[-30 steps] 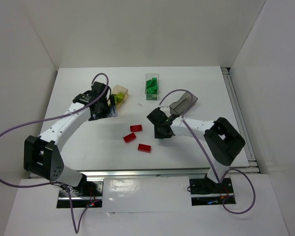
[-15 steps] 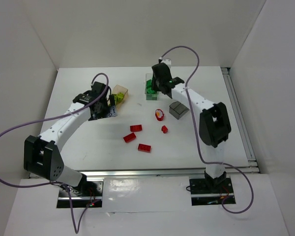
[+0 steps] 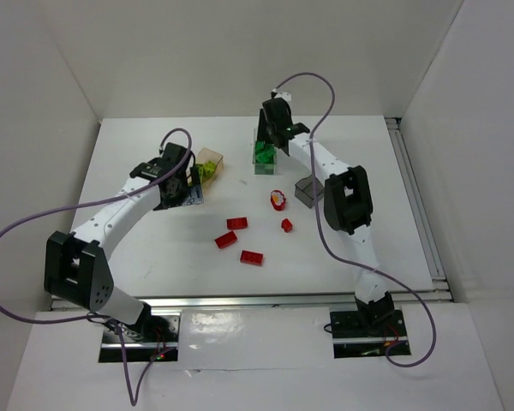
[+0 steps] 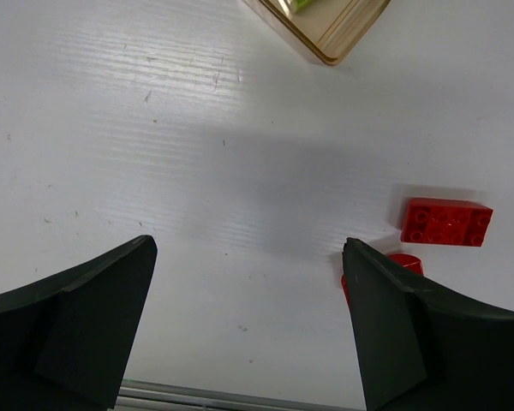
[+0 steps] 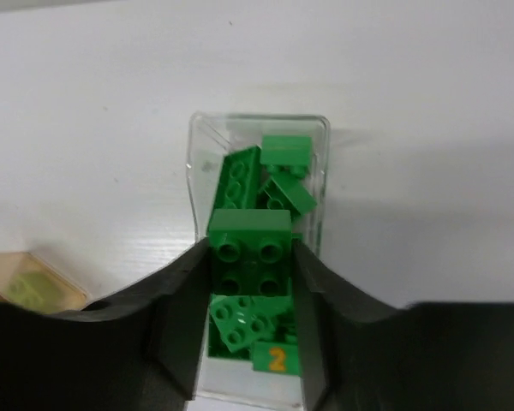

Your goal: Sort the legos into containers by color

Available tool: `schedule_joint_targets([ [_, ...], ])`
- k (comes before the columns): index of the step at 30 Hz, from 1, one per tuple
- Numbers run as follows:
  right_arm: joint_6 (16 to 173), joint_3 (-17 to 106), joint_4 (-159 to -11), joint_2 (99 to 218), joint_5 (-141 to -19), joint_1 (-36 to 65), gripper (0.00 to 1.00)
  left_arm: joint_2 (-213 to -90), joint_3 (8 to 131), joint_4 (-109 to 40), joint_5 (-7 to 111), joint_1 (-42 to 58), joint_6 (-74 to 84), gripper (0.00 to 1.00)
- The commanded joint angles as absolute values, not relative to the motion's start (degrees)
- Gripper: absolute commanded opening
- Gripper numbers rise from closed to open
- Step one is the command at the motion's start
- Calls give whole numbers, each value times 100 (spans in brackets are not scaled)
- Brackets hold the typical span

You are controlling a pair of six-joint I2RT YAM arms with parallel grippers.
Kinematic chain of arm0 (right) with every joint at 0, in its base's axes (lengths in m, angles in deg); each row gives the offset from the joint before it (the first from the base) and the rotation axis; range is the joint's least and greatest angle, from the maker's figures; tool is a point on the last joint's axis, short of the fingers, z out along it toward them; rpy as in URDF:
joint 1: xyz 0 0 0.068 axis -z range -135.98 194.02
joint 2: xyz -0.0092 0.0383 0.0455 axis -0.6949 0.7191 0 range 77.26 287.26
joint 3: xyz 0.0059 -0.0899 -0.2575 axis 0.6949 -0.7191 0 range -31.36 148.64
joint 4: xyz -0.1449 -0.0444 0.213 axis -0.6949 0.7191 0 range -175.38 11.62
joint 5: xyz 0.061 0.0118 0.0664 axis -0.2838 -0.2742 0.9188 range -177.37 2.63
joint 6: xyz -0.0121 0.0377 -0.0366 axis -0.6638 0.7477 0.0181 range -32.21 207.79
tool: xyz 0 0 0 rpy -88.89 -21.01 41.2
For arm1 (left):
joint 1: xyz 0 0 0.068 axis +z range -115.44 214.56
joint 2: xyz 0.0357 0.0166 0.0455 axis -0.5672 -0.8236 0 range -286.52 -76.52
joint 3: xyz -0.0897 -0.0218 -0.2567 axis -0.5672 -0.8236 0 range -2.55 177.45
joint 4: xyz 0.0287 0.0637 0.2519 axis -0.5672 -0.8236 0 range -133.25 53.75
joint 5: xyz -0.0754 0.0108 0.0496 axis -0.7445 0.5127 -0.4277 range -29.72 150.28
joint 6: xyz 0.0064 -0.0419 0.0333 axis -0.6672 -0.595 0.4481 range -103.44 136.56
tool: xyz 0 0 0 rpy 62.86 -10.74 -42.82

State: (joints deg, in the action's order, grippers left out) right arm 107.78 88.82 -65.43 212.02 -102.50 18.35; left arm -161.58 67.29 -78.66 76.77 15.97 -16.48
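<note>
My right gripper (image 5: 250,257) is half open, with a dark green brick (image 5: 248,229) between its fingers, over the clear container (image 5: 322,184), which holds several dark green legos. In the top view this gripper (image 3: 275,137) is at the back, above that container (image 3: 265,155). My left gripper (image 4: 248,248) is open and empty above bare table. It sits beside the orange-tan container (image 3: 211,160), which holds yellow-green legos. Three red bricks (image 3: 236,223) (image 3: 227,240) (image 3: 252,257) lie mid-table, and a small red one (image 3: 286,224) to their right. The smoky grey container (image 3: 307,190) stands right of centre.
A small round red and yellow piece (image 3: 278,199) lies left of the grey container. In the left wrist view a red brick (image 4: 446,222) lies to the right and a corner of the orange-tan container (image 4: 325,30) is at the top. White walls surround the table.
My right arm has swung from the middle of the table to the back, over the clear container. The grey container has shifted slightly. The left arm has barely moved.
</note>
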Motion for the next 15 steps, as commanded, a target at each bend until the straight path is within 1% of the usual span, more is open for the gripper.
schedule_joint_targets([
  [1,10537,9676,-6736,21497,-10143,1827,65,-16231,6803,-7905,7794,1575,-1544,99],
  [3,10537,9923,-6605,21639,-10143,1827,71,-16231,6803,-7905,7794,1575,-1544,99],
  [5,10537,10004,-6455,21639,-10230,1774,71,-16231,6855,-7905,7794,1575,-1544,99],
  [7,10537,9610,-6559,21219,-10432,1774,71,-16170,6855,-7905,7847,1575,-1544,99],
  [8,10589,8973,-6691,20991,-10520,1722,71,-16169,6855,-7957,7847,1575,-1544,99],
  [9,10589,8584,-6840,20432,-10591,1660,67,-16099,6855,-7958,7847,1575,-1544,99],
  [10,10589,8171,-7198,20122,-10739,1660,65,-16099,6855,-7958,7847,1575,-1544,99],
  [11,10589,7332,-7410,19823,-10741,1660,64,-16029,6803,-7958,7847,1575,-1544,99],
  [12,10589,6975,-7595,19298,-10741,1599,62,-15968,6803,-7958,7899,1627,-1544,99],
  [14,10660,6368,-8000,19012,-10583,1598,61,-15967,6750,-7958,7900,1627,-1544,99],
  [15,10660,6417,-7940,19011,-10582,1650,61,-15906,6750,-7958,7900,1627,-1544,99],
])
